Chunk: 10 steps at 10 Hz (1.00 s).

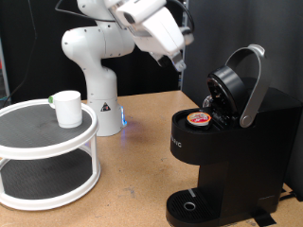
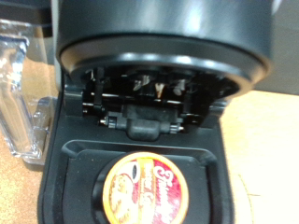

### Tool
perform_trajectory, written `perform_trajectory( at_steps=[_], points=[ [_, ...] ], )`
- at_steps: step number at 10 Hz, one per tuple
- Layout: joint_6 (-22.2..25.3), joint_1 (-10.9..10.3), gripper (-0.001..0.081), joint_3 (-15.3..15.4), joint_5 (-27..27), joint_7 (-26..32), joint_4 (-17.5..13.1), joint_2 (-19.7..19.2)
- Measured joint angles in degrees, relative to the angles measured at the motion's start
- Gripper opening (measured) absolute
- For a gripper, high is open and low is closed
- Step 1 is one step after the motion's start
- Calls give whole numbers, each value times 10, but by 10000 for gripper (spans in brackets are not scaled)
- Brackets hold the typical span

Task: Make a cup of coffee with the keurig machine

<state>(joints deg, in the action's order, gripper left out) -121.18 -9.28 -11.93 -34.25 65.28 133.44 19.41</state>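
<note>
The keurig machine (image 1: 227, 142) stands on the wooden surface (image 1: 142, 109) at about four o'clock in the exterior view, its hinged lid (image 1: 227, 90) thrown back and the silver-grey handle (image 1: 254, 85) raised, so that the brew chamber is exposed from above. A pod (image 1: 199, 118) with a red-and-yellow printed top sits seated in that chamber. The wrist view shows it more closely, the pod (image 2: 145, 191) lying flat in its round well under the underside of the open lid (image 2: 154, 89), where the piercing parts are visible. The lid being up looks like the reason the pod can be seen at all; judging from this, loading is done but the lid is not yet closed.

The hand (image 1: 177, 62) hangs in the air at about twelve o'clock in the exterior view, just up and to the left of the raised lid, apart from it and touching nothing. Its fingers point down toward the machine, which fits the wrist camera looking straight into the chamber. Nothing shows between the fingers, and they stand wide open.

The cup (image 1: 66, 108) stands upright on the top tier of a white two-tier round stand (image 1: 47, 147) at about nine o'clock, well apart from the machine. The round drip base (image 1: 194, 203) at the foot of the machine is bare, so the cup is not yet in place to catch coffee.
</note>
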Motion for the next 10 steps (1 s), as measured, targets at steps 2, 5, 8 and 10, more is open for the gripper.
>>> perform_trajectory(
  at_steps=[2,5,8,10],
  points=[
    [22,8,805,-7,1,-10,-13,16],
    [61,17,805,-11,15,-19,-35,20],
    [61,14,805,-9,-11,-17,-31,18],
    [60,6,805,-4,-41,-18,-31,17]
  ],
)
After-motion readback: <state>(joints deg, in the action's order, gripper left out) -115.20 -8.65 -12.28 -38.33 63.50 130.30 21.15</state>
